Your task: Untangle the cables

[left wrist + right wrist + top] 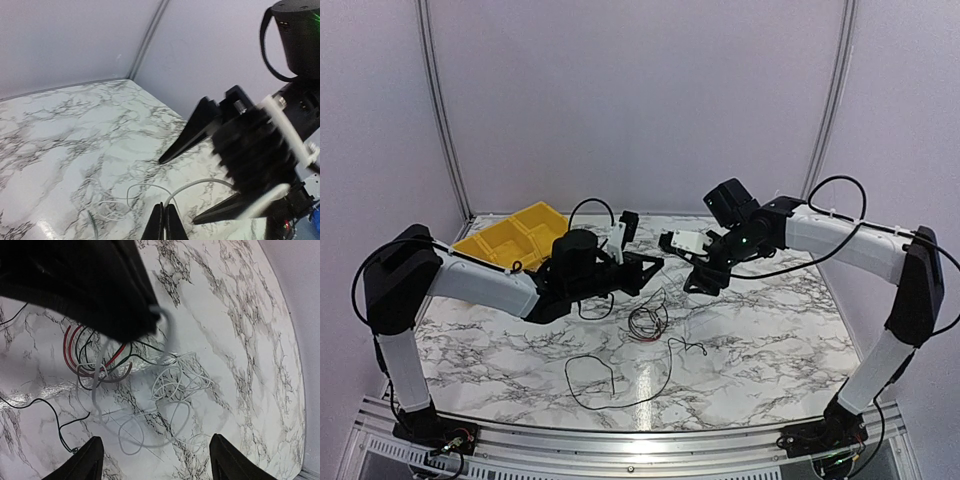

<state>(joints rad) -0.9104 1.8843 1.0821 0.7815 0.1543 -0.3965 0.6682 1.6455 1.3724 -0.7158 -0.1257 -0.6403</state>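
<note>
White marble-patterned table top (770, 340) with grey veins, enclosed by plain pale walls. At rear left of the table: yellow plastic bin with compartments (510, 238).

Tangle of thin cables (647, 322): lies on the marble near the centre, beneath both grippers. Comprises red and dark loops (95, 357) beside finer white loops (175, 380), overlapping where they meet. Nearer the arm bases: separate thin black wire (595, 375), flat on the marble in one wide, open loop, apart from the main tangle.

Left gripper (165, 222): clenched, fingertips pressed together with no gap, pinching a thin white cable (197, 183). Hangs above the tangle; cable raised off the marble at the pinch and trailing down towards the white loops.

Right gripper (157, 460): released, fingers spread wide, grasping nothing. Faces the left gripper at close quarters over the same tangle, without touching it. Contact between the right fingers and any cable: none.
</note>
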